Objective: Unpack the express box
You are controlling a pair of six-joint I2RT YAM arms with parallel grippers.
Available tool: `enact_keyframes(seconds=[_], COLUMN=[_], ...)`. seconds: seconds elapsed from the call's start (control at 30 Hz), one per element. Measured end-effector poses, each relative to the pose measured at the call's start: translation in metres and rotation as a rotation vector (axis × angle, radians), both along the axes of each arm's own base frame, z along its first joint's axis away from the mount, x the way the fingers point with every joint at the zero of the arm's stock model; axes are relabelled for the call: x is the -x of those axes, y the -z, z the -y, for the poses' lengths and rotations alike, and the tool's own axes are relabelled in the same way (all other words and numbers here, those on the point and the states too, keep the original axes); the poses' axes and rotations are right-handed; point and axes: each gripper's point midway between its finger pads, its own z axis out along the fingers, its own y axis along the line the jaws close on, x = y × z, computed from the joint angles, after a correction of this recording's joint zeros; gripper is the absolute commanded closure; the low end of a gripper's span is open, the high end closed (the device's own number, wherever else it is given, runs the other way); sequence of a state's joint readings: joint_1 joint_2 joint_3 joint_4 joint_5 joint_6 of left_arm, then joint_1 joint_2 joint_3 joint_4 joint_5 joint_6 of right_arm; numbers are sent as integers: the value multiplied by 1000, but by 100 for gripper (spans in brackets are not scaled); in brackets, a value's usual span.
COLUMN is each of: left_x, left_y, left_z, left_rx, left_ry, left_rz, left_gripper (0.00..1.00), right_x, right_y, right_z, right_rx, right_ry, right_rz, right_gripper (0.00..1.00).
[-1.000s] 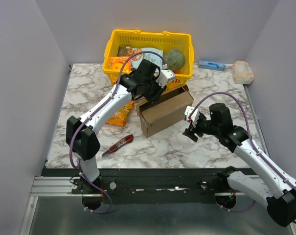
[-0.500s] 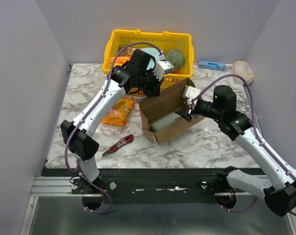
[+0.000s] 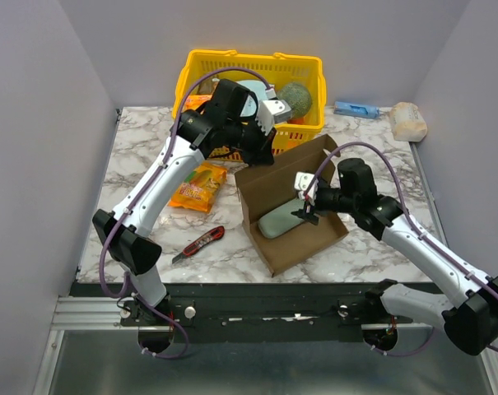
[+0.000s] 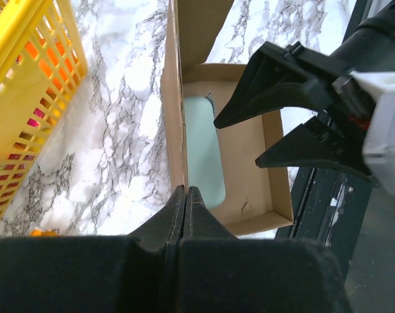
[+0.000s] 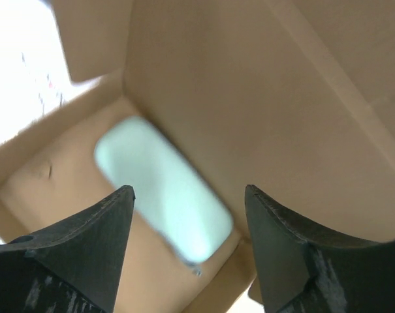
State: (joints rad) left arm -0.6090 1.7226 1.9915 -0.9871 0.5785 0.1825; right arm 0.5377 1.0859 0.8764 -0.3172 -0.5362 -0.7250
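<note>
Box: lid clamped in left gripper; right gripper apart over pale pack inside box. We flag: thin lid slipping free, dropping onto right gripper.

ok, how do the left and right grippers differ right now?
The left gripper is shut, pinching the raised lid edge of the express box; the right gripper is open, gripping nothing. The left one sits at the box's rim; the right one hangs over the pale green packet inside. Both are at the same box.
</note>
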Motion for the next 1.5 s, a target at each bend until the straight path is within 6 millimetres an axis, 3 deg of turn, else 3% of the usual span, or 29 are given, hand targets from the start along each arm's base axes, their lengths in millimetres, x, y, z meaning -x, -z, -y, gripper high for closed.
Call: enact_keyframes(seconds=[0.23,0.57,0.83,1.07,1.27,1.37,1.47,1.5], left_x=[-10,-32,-42,-46,-46,-45,-45,-45], left_y=[1,9,8,8,8,8,8,8], left_z=[12,36,38,36,37,37,37,37], left_rx=[6,37,59,70,73,73,75,75], left_ry=[47,125,127,120,119,119,119,119], left_rz=[10,26,24,12,5,4,1,1], left_gripper=[100,100,100,100,100,100,100,100], right_x=[4,-7,-21,-17,-22,-28,-32,-35], right_y=[39,98,125,151,159,166,172,171], right_z=[7,-1,-7,-6,-9,-10,-12,-13], right_rx=[142,328,416,476,497,514,523,522], right_ry=[-106,-310,-394,-441,-437,-431,-423,-416], right_rz=[33,62,75,31,50,78,105,123], right_gripper=[0,0,1,4,4,9,31,45])
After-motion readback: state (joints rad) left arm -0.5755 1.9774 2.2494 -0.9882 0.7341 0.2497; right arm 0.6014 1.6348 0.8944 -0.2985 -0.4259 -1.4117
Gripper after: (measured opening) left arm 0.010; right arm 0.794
